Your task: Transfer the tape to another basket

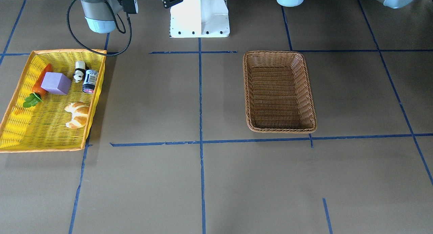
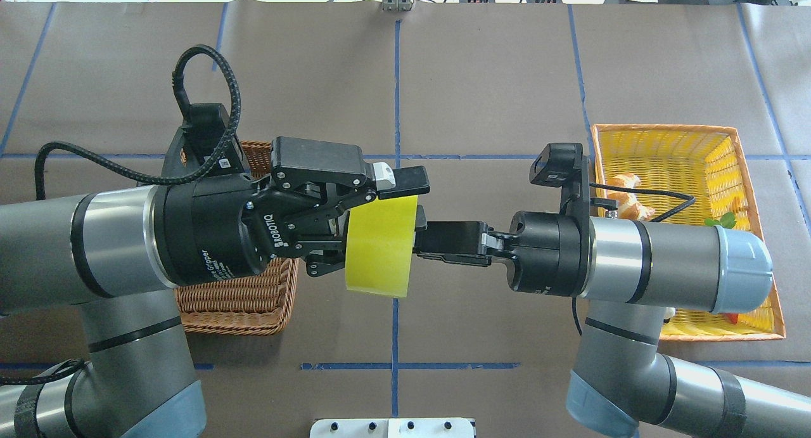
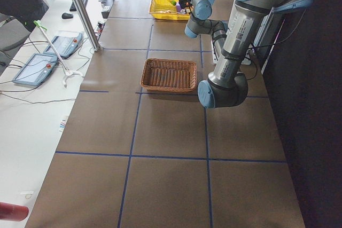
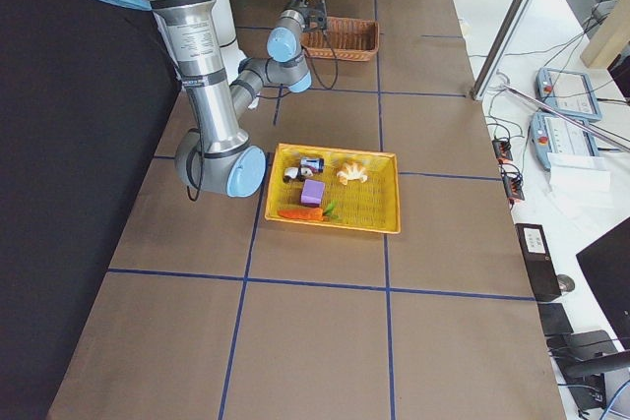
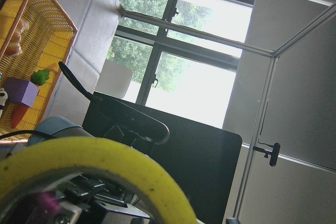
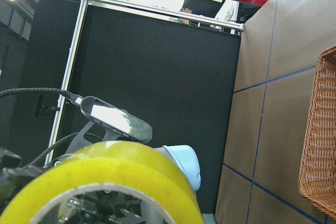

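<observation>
The yellow-green tape point(image 2: 380, 244) hangs in mid-air over the table's middle, between my two grippers. My right gripper point(image 2: 423, 238) comes from the right and is shut on the roll's wall. My left gripper point(image 2: 396, 235) comes from the left with its fingers spread wide around the roll. Its upper finger point(image 2: 405, 180) lies just above the roll's top edge, and its lower finger is hidden. The tape also fills the bottom of the left wrist view point(image 5: 94, 153) and the right wrist view point(image 6: 121, 166). The brown wicker basket point(image 1: 248, 91) stands empty, partly under my left arm point(image 2: 234, 305).
The yellow basket with the orange rim point(image 1: 50, 132) stands on my right side point(image 2: 697, 159). It holds a purple block point(image 1: 56, 83), a croissant point(image 1: 77, 114), a carrot point(image 1: 40, 81), a panda figure point(image 1: 80, 70) and a small can point(image 1: 90, 81). Blue tape lines cross the brown table.
</observation>
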`<state>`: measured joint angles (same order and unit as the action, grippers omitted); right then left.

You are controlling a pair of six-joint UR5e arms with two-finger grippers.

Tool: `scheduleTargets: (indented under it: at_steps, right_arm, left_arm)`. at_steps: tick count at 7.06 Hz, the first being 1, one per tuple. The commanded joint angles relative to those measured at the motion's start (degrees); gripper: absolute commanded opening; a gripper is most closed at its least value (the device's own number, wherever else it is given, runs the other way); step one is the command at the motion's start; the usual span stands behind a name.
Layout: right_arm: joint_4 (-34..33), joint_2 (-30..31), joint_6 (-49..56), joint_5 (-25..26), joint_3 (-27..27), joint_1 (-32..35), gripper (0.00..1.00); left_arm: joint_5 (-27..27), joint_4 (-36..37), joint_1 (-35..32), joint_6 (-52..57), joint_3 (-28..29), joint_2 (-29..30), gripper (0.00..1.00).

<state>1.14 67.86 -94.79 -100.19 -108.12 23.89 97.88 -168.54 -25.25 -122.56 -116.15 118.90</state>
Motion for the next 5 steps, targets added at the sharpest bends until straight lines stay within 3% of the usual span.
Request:
scheduleTargets:
  at_steps: [1, 2, 5]
  right_arm:
    - [0.1, -0.6, -0.1, 0.1, 0.0, 0.0, 0.61]
    - [0.0, -0.7, -0.1, 0.1, 0.0, 0.1, 1.00]
    - [0.1, -0.6, -0.1, 0.1, 0.0, 0.4, 1.00]
  left_arm:
    - [0.0, 0.0, 0.0, 0.1, 0.0, -0.2, 0.00]
    - [0.0, 0.1, 0.0, 0.1, 0.0, -0.1, 0.00]
    - [-0.1, 0.1, -0.2, -0.1, -0.6, -0.1, 0.00]
